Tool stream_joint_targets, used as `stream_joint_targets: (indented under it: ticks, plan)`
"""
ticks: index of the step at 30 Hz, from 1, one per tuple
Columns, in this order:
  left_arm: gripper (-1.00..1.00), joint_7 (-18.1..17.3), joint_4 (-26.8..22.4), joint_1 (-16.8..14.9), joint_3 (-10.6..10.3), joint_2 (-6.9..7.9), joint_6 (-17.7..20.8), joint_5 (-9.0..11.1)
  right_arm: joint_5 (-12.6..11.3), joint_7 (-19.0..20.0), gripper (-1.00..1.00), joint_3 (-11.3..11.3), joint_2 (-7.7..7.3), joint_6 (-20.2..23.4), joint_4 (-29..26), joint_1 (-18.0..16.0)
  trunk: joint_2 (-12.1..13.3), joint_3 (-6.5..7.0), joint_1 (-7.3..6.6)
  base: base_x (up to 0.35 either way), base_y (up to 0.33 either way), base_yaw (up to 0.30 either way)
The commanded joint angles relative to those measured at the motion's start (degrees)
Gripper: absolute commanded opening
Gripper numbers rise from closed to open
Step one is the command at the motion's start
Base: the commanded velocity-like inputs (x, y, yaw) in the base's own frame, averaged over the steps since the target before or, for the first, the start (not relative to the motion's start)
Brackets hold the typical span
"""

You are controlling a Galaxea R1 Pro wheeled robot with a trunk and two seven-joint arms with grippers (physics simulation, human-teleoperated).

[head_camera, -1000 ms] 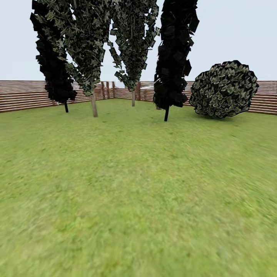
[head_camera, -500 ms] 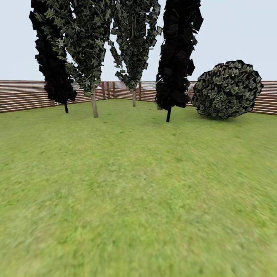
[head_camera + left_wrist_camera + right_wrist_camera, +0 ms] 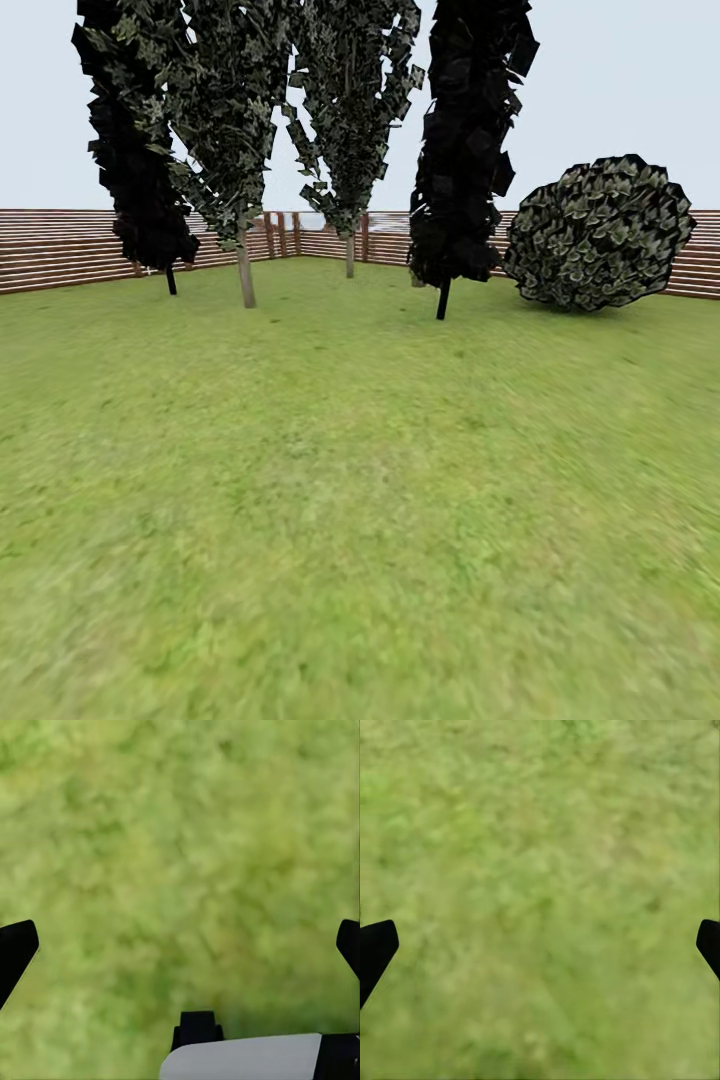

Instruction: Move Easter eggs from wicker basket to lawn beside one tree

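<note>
1. Left gripper (image 3: 180,945): jaws spread wide, nothing between them, just blurry mottled lawn (image 3: 180,832) below.
2. Right gripper (image 3: 540,941): same, wide apart and empty, over grass.
3. Head view: flat green turf, then trees at 11–12 o'clock; nearest black bare trunk, tree (image 3: 245,275), dark angular foliage.
4. Round leafy bush (image 3: 600,232) at 1 o'clock, slatted brown fence (image 3: 60,248) behind.
5. Eggs and basket aren't visible here. Judging: eggs small, smooth, hard, light, likely slippery; pinch across the middle, gently.
</note>
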Motion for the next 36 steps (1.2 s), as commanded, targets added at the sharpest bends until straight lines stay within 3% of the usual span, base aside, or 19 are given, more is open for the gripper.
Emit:
stream_joint_targets:
  ticks: [1, 28, 36]
  plan:
    - [1.0, 0.03, -0.05, 0.01, 0.0, 0.01, -0.12, -0.29, -0.25, -0.05, 1.0, 0.06, 0.0, -0.19, 0.03, -0.02, -0.02, -0.04, 0.03, 0.313, 0.07, 0.0]
    - [1.0, 0.04, -0.05, 0.02, 0.0, 0.01, -0.12, -0.29, -0.29, -0.14, 1.0, 0.02, -0.05, -0.19, 0.03, -0.02, -0.02, -0.04, 0.03, 0.301, 0.102, -0.001]
    - [1.0, 0.0, -0.05, 0.01, -0.02, 0.01, -0.12, -0.29, -0.33, -0.14, 1.0, 0.02, -0.09, -0.19, 0.03, -0.02, -0.02, -0.04, 0.03, 0.316, 0.082, -0.157]
